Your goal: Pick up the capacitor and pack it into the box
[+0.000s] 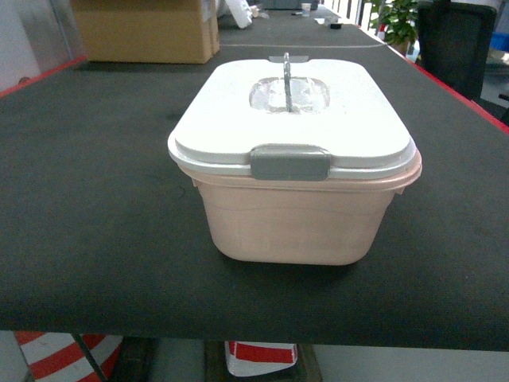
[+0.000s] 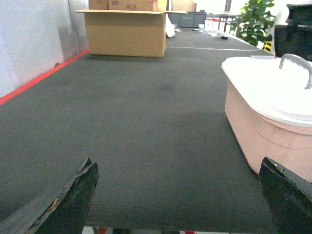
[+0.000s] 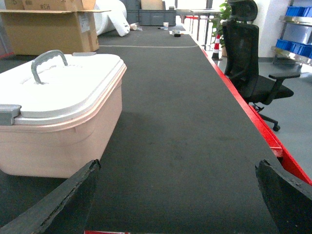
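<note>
1. We see the box [image 1: 294, 215], a pale pink rounded-rectangular plastic tub, standing upright near the front edge of the dark-matted desk [image 1: 95, 231].
2. Its white lid [image 1: 238, 119] sits on top, with a grey latch [image 1: 290, 163] at the near short end, a second one at the far end, and an upright grey handle [image 1: 286, 76] over a clear centre recess.
3. The tub's long axis runs front to back in the head view, away from us, with a short end facing the camera.
4. We cannot find the small orange-red capacitor in any view.
5. The left claw [image 2: 180, 195] hovers low over the desk to the left of the tub, its two dark fingers spread wide, holding nothing.
6. The right claw [image 3: 178, 195] hovers to the right of the tub, likewise spread wide and empty.
7. A brown cardboard carton [image 1: 147, 30] stands at the far left of the desk, well apart from the tub.
8. A black office chair [image 3: 251, 63] stands beyond the desk's red right edge.
</note>
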`<state>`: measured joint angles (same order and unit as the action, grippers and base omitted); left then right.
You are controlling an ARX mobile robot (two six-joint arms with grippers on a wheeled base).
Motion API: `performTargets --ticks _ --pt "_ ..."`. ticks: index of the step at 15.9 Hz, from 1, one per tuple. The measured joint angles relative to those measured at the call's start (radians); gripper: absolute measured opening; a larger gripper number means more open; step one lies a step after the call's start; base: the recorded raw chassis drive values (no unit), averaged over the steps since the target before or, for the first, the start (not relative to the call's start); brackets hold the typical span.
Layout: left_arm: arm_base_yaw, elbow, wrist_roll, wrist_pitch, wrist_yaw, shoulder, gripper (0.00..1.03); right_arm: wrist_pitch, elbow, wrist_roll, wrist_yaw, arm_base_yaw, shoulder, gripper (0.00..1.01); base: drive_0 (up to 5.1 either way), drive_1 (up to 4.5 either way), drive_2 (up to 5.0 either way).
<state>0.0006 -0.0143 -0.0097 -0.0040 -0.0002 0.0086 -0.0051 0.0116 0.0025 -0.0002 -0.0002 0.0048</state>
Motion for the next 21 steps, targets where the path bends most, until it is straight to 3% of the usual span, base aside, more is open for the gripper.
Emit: performTargets --ticks 21 --pt "0.000 0.000 0.000 0.000 0.000 0.000 0.98 0.000 0.000 0.000 0.000 0.000 0.000 0.98 0.0 0.00 0.0"
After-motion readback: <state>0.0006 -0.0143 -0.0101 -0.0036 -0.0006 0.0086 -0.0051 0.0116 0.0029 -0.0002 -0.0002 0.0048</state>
